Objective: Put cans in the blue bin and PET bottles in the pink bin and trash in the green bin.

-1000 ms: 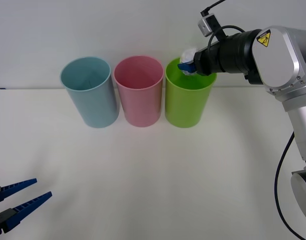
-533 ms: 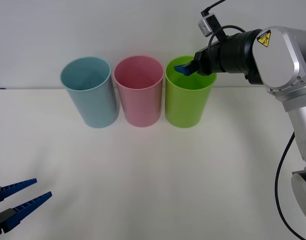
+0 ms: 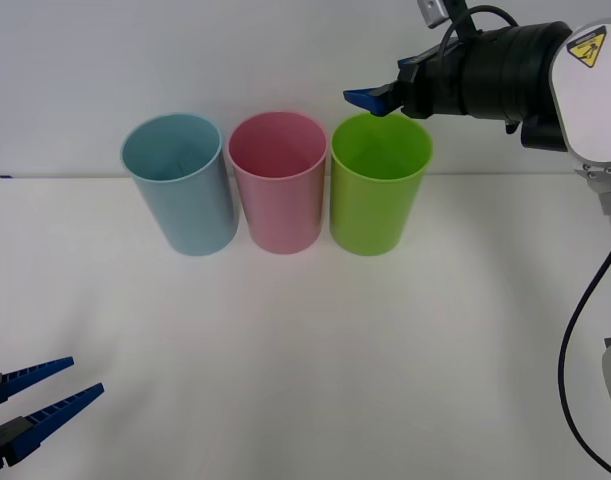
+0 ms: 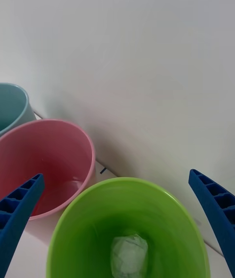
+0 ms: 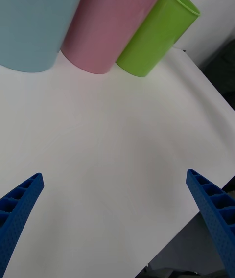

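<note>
the trash (image 4: 129, 254) sat at the bottom of the green bin (image 3: 379, 200), with the right claw (image 3: 385, 92) spread and empty just above its rim. left claw (image 3: 35, 400) was parked spread low over the bench (image 3: 315, 350). best bet was probably lifting straight up so nothing clipped the rim.

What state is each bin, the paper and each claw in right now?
blue bin: upright, nothing visible inside.
pink bin: upright, empty.
green bin: upright, holding the trash.
trash: crumpled, lying at the green bin's bottom.
right gripper: open, above the green bin.
left gripper: open, parked low near the table's front edge.
</note>
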Robot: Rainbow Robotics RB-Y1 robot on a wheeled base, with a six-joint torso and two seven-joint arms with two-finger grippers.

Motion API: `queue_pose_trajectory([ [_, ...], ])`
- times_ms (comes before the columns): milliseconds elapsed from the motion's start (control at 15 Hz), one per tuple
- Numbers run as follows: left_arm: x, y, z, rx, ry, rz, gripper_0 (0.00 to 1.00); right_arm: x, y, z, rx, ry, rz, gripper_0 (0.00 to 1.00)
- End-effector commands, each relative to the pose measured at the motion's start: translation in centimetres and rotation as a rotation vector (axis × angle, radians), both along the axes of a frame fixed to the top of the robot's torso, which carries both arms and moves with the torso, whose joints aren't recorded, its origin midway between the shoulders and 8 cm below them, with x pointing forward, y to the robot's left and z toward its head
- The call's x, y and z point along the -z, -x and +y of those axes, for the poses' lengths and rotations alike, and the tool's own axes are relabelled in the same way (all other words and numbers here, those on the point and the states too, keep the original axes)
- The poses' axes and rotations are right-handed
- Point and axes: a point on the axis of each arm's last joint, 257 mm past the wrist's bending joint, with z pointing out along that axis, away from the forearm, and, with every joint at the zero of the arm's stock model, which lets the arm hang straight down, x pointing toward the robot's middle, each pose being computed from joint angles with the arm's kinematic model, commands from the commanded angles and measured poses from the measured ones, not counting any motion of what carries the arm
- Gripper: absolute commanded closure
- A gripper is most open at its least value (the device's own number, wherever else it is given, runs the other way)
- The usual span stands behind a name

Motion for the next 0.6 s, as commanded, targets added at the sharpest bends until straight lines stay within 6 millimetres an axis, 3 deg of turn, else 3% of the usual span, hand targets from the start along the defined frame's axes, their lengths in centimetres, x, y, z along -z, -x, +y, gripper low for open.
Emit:
queue_pose_trajectory([
  [67,0.0,0.0,0.0,0.0,0.0,0.0,0.0,-1.2,3.5,-1.2,-0.049,-0.026,-0.014,0.0],
  [333,0.0,0.0,0.0,0.0,0.0,0.0,0.0,1.2,9.2,-3.5,-0.108,-0.041,-0.018,0.0],
  [600,0.0,0.0,0.0,0.0,0.0,0.0,0.0,5.9,14.4,-5.8,-0.203,-0.052,-0.027,0.0],
])
